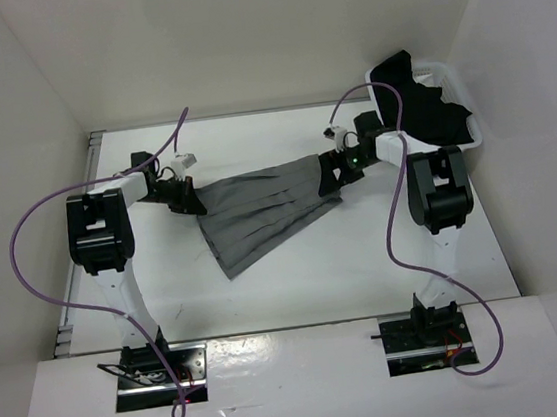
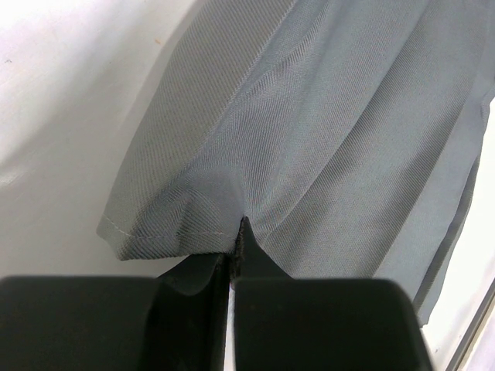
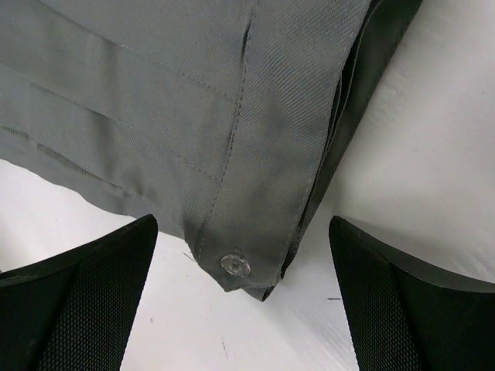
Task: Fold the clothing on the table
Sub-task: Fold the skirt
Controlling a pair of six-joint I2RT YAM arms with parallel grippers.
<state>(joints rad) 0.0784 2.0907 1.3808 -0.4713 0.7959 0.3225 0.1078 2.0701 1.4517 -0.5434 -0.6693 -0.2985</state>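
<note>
The clothing, a grey pleated skirt (image 1: 259, 211), lies spread on the white table (image 1: 366, 269) between both arms. My left gripper (image 1: 194, 200) is shut on the skirt's left hem edge. In the left wrist view the jaws (image 2: 236, 243) are pressed together with the fabric (image 2: 325, 131) pinched at their tips. My right gripper (image 1: 327, 175) stands open at the skirt's right end. In the right wrist view its fingers (image 3: 85, 294) flank the waistband corner (image 3: 263, 193), which carries a clear button (image 3: 234, 265). That corner rests on the table without touching either finger.
A white bin (image 1: 444, 74) holding a black garment (image 1: 422, 101) sits at the back right, close behind the right arm. White walls enclose the table. Purple cables loop from both arms.
</note>
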